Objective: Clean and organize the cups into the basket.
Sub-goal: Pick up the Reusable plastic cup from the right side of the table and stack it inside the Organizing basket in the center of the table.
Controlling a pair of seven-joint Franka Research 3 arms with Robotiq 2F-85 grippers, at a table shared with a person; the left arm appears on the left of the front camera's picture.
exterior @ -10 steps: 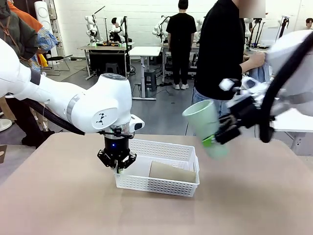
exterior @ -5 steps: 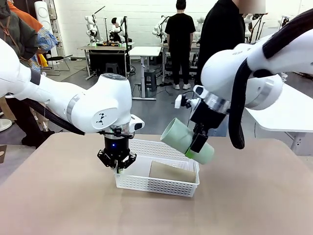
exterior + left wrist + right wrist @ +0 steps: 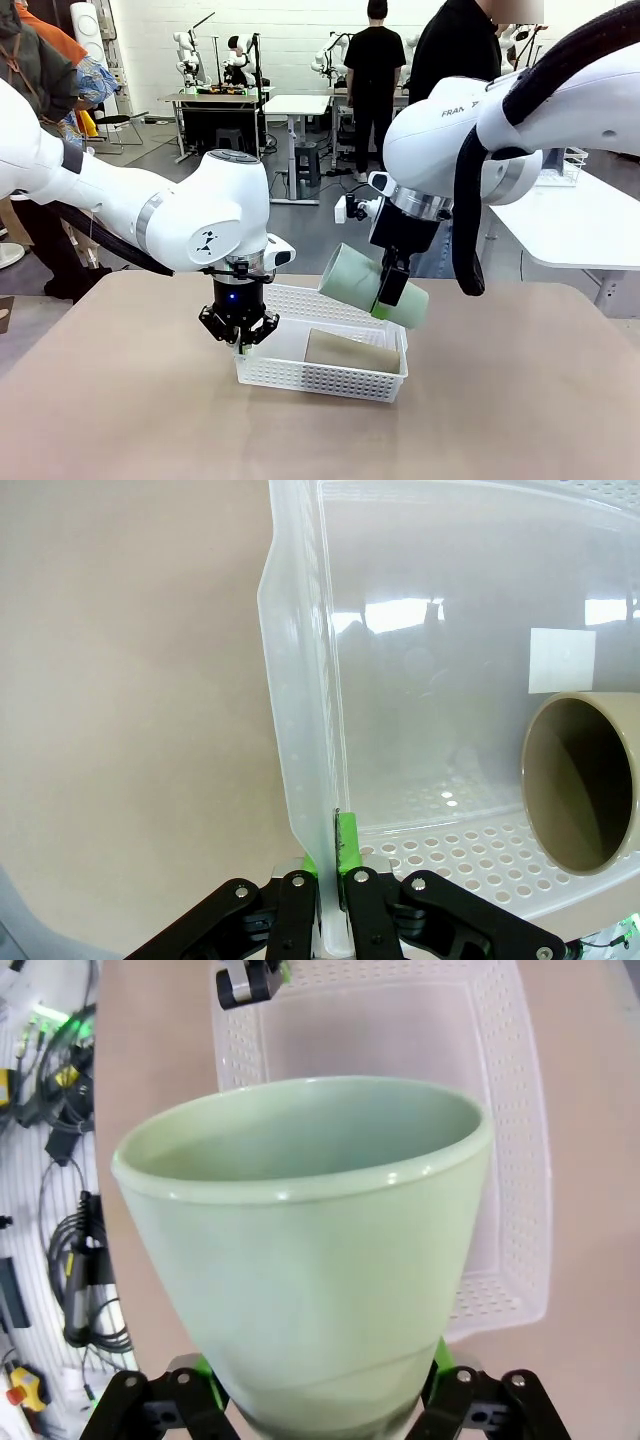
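Note:
The white lattice basket (image 3: 320, 376) sits mid-table, and one tan cup (image 3: 350, 352) lies on its side inside, toward the right end. My left gripper (image 3: 240, 338) is shut on the basket's left end wall. The left wrist view shows that wall (image 3: 300, 710) pinched in my left gripper (image 3: 330, 880), with the tan cup's open mouth (image 3: 585, 780) to the right. My right gripper (image 3: 392, 290) is shut on the pale mint green cup (image 3: 365, 285), tilted in the air above the basket's far right corner. In the right wrist view the green cup (image 3: 310, 1250) hides most of the basket (image 3: 520, 1160) below.
A person (image 3: 455, 60) stands at the table's far side behind my right arm. A white table (image 3: 580, 220) stands off to the right. Bare tan tabletop (image 3: 500, 400) surrounds the basket. Cables (image 3: 50, 1160) lie on the floor beyond the table's edge.
My right arm has swung in from the right with the green cup and lowered it over the basket's far right corner. The left gripper and the basket have not moved.

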